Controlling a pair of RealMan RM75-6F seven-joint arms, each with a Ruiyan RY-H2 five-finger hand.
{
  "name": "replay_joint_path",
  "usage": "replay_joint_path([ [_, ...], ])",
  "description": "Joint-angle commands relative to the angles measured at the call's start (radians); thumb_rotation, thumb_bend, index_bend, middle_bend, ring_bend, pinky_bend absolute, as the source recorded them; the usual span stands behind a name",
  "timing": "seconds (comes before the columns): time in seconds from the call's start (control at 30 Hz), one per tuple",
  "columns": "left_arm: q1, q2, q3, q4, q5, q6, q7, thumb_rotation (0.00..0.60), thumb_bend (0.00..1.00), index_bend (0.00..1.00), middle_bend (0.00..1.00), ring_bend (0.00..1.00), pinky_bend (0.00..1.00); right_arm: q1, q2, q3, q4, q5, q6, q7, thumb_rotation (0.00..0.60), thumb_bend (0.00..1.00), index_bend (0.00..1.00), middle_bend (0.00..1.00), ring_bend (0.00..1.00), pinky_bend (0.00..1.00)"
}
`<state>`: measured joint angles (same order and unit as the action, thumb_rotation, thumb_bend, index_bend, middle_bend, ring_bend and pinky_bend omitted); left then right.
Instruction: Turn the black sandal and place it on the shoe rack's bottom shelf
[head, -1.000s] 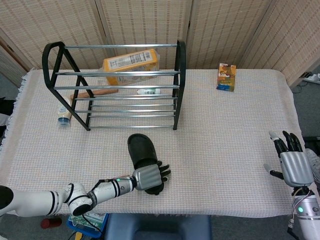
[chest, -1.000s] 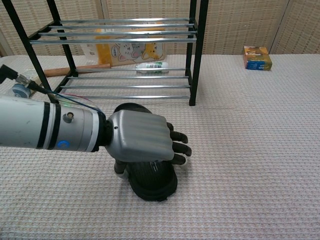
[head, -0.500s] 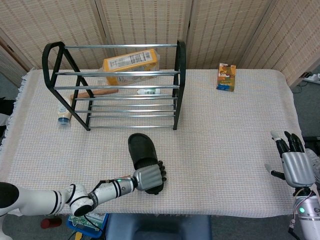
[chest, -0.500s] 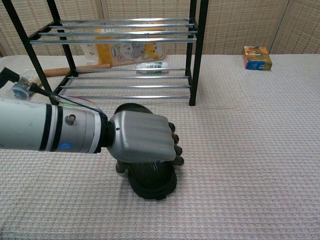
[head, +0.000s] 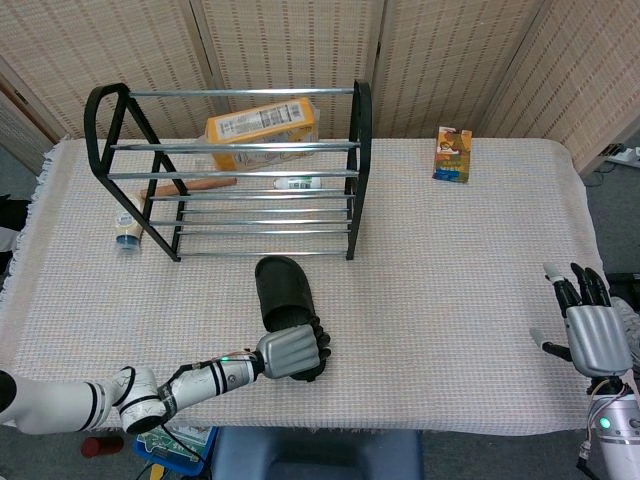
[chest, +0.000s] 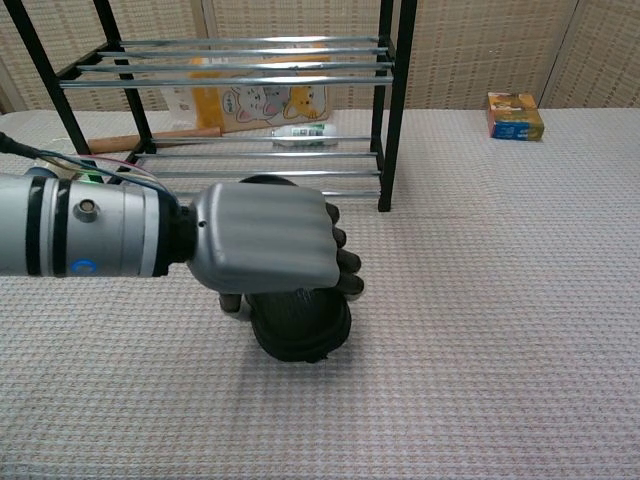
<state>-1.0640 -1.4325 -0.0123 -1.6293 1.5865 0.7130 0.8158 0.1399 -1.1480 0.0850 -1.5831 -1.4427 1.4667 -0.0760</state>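
The black sandal lies in front of the shoe rack, its long axis running toward the rack. My left hand grips its near end, fingers curled over the edge; in the chest view that left hand covers most of the sandal. The near end looks slightly raised off the cloth. My right hand hovers at the table's right edge, fingers spread, holding nothing. The rack's bottom shelf has bare metal bars.
An orange package leans in the rack, with a small tube and a wooden stick on the cloth in front of it. A small cup sits left of the rack. A small colourful box stands at the back right.
My left hand's fingers have curled in tighter around the sandal's near end. Hand and sandal have shifted a little toward the rack and lifted slightly. The right hand barely moved.
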Motion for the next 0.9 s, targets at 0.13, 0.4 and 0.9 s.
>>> replay_joint_path([
  [0.13,-0.003,0.047,0.012,-0.012,0.045,0.010,0.010,0.600,0.12,0.55,0.45,0.38,0.37,-0.007,0.005,0.002,-0.013,-0.006,0.011,-0.006,0.600,0.19,0.00,0.20,0.03,0.00],
  [0.4,-0.048,0.046,0.020,0.100,0.142,0.023,-0.137,0.600,0.12,0.55,0.45,0.38,0.37,-0.012,0.008,0.005,-0.021,-0.008,0.013,-0.011,0.600,0.19,0.00,0.20,0.03,0.00],
  [0.9,-0.135,-0.006,0.029,0.360,0.225,0.044,-0.419,0.600,0.12,0.53,0.45,0.38,0.38,-0.010,0.004,0.014,-0.030,0.000,0.002,-0.028,0.600,0.19,0.00,0.20,0.03,0.00],
])
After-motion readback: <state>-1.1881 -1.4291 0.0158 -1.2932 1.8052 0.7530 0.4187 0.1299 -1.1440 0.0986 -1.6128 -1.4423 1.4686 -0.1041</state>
